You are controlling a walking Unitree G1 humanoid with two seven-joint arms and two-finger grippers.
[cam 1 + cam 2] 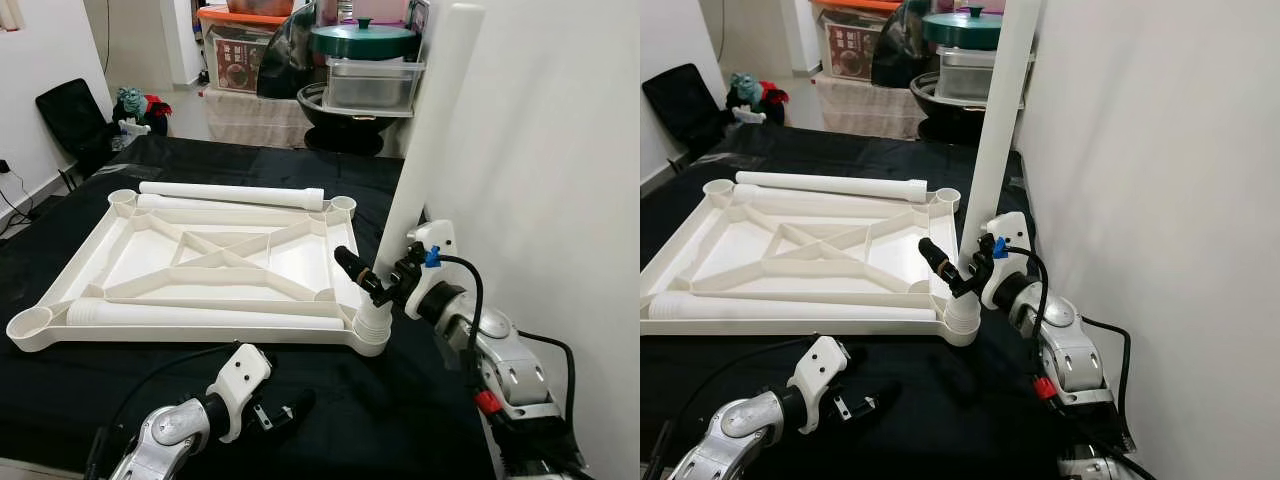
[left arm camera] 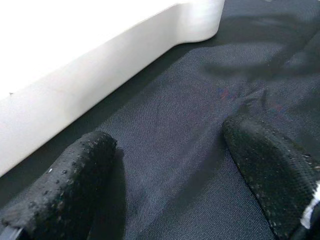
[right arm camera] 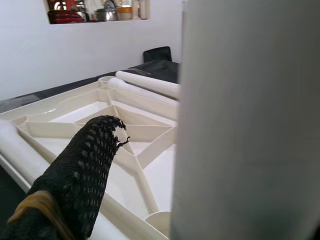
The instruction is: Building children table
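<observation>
A white plastic tabletop (image 1: 150,255) lies upside down on the black cloth, a round socket at each corner. One white leg (image 1: 430,130) stands upright in the near right socket (image 1: 372,325). My right gripper (image 1: 380,262) straddles this leg low down, open: one black finger (image 3: 85,160) stands apart from the leg (image 3: 245,120), and the other is hidden behind it. Three more legs lie on the tabletop, two along its far edge (image 1: 230,193) and one along its near edge (image 1: 200,316). My left gripper (image 2: 170,165) rests open on the cloth, just in front of the tabletop's near rim (image 2: 75,95).
A white wall (image 1: 560,150) rises close on the right, beside the upright leg. Behind the table stand storage boxes and a pot with a green lid (image 1: 362,40). A black chair (image 1: 70,120) is at the far left. Black cloth (image 1: 400,400) covers the near right.
</observation>
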